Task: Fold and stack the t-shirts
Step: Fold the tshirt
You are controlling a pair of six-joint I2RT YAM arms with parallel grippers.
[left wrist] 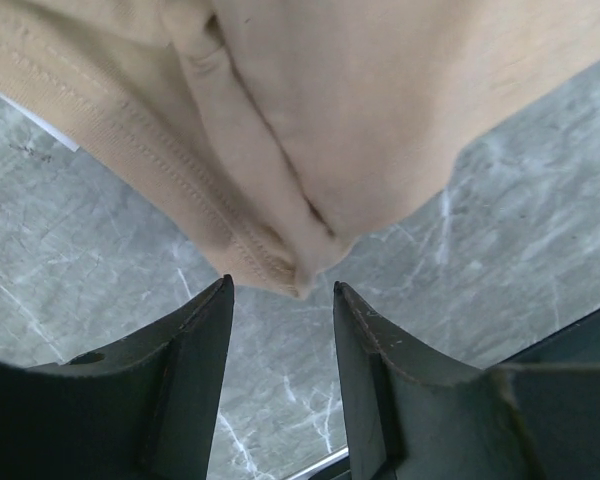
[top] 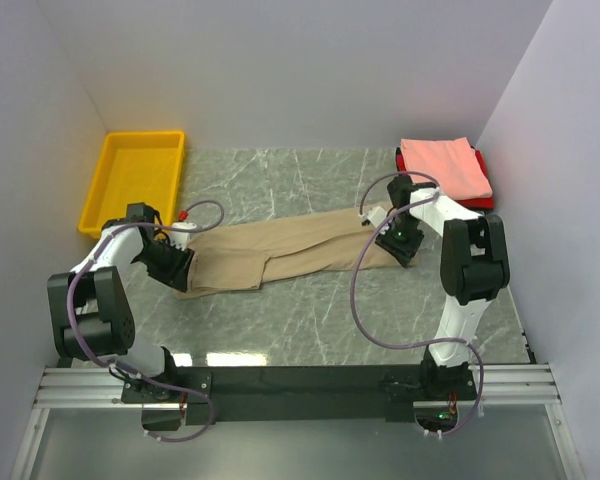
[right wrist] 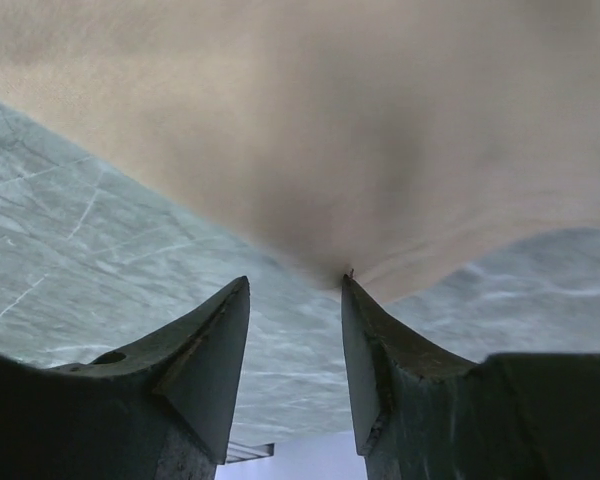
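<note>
From above, the tan t-shirt (top: pixel 280 250) is seen drawn into a long, narrow band across the middle of the marble table (top: pixel 310 320). The left gripper (top: pixel 172 266) is at its left end and the right gripper (top: pixel 398 243) at its right end. Whether cloth is pinched cannot be read from there.

The wrist views settle it. The left fingers (left wrist: pixel 195 370) are spread, with marble showing between them, and a folded hem corner ends just beyond their tips. The right fingers (right wrist: pixel 205 360) are likewise spread; the cloth edge there is blurred and seems to touch one tip only.

The salmon pink t-shirt (top: pixel 442 165) is laid folded on the red t-shirt (top: pixel 480 203) in the far right corner, close to the walls. A yellow bin (top: pixel 93 200) is set against the far left wall. Bare marble lies between the band and the arm bases.
</note>
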